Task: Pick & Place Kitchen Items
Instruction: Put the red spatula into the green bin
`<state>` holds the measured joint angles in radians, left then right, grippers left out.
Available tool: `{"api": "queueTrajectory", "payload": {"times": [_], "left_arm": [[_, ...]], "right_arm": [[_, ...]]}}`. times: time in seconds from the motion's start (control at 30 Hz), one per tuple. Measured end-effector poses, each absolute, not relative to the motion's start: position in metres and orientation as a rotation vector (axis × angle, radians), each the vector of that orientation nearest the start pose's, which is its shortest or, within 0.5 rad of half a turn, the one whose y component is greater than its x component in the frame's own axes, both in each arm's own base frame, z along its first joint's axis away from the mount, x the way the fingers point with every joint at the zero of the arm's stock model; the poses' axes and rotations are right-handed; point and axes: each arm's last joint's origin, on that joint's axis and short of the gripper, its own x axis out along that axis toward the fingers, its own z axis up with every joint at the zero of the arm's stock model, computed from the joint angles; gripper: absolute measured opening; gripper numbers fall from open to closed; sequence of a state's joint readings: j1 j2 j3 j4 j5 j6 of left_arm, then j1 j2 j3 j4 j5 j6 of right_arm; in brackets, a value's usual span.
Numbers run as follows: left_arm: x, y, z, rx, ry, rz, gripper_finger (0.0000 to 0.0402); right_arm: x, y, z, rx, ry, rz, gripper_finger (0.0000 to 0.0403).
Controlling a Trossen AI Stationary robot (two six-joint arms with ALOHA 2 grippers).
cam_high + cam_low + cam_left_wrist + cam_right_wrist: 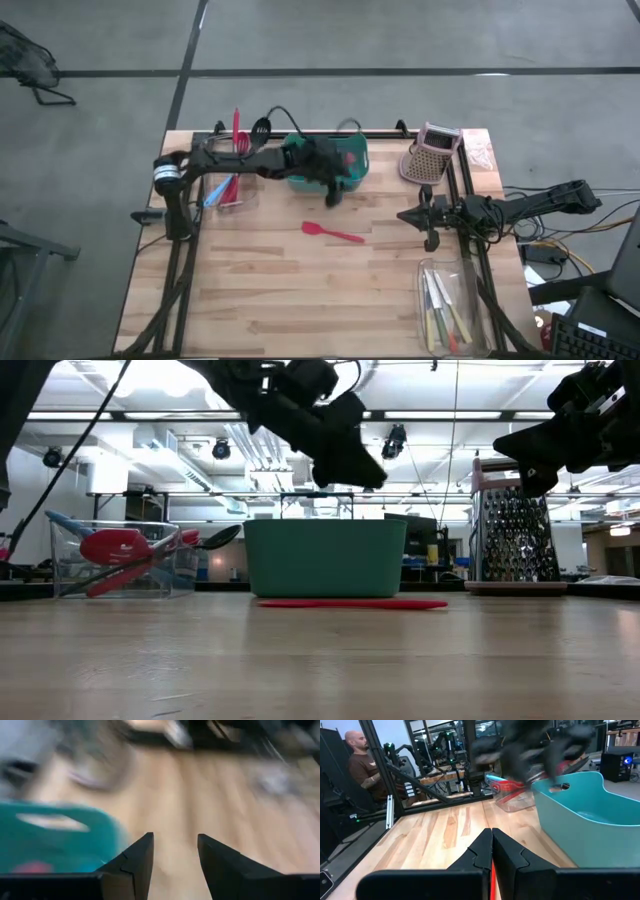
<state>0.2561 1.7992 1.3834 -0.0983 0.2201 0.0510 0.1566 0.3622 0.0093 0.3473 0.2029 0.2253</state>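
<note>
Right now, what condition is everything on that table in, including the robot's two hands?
Left hand: fingers apart, empty, over the tub's near edge.
Right hand: shut, empty, idle at the table's right side.
Teal tub: upright, something red inside.
Red spatula: lying flat on the wood, untouched.
Clear bin: upright, holding red and blue utensils.
Grater: standing upright.

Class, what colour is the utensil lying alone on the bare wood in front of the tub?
Red; the spatula shows best in the high view.
</note>
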Motion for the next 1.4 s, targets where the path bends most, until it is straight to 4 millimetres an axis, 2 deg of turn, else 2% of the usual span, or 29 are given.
{"api": "queueTrajectory", "payload": {"times": [0.1,0.23,0.47,0.6,0.77,1.0,1.1,1.4], "left_arm": [[0.395,0.070,0.255,-0.040,0.676,-0.102,0.0158],[0.383,0.041,0.240,-0.016,0.899,-0.178,0.0158],[0.364,0.010,0.204,0.048,1.090,-0.183,0.0159],[0.351,0.010,0.180,0.069,1.158,-0.131,0.0160],[0.343,0.013,0.162,0.069,1.165,-0.117,0.0181],[0.346,0.018,0.158,0.182,1.109,0.009,0.0241],[0.347,0.017,0.159,0.157,1.092,-0.029,0.0257],[0.348,0.019,0.133,0.082,1.061,-0.084,0.0252]], "right_arm": [[0.119,0.013,0.168,0.224,0.000,-0.047,0.0009],[0.119,0.013,0.168,0.224,0.000,-0.047,0.0009],[0.119,0.013,0.168,0.224,0.000,-0.047,0.0009],[0.119,0.013,0.168,0.224,0.000,-0.047,0.0009],[0.119,0.013,0.168,0.224,0.000,-0.047,0.0009],[0.119,0.013,0.168,0.224,0.000,-0.047,0.0009],[0.119,0.013,0.168,0.224,0.000,-0.047,0.0009],[0.119,0.013,0.168,0.224,0.000,-0.048,0.0009]]}}
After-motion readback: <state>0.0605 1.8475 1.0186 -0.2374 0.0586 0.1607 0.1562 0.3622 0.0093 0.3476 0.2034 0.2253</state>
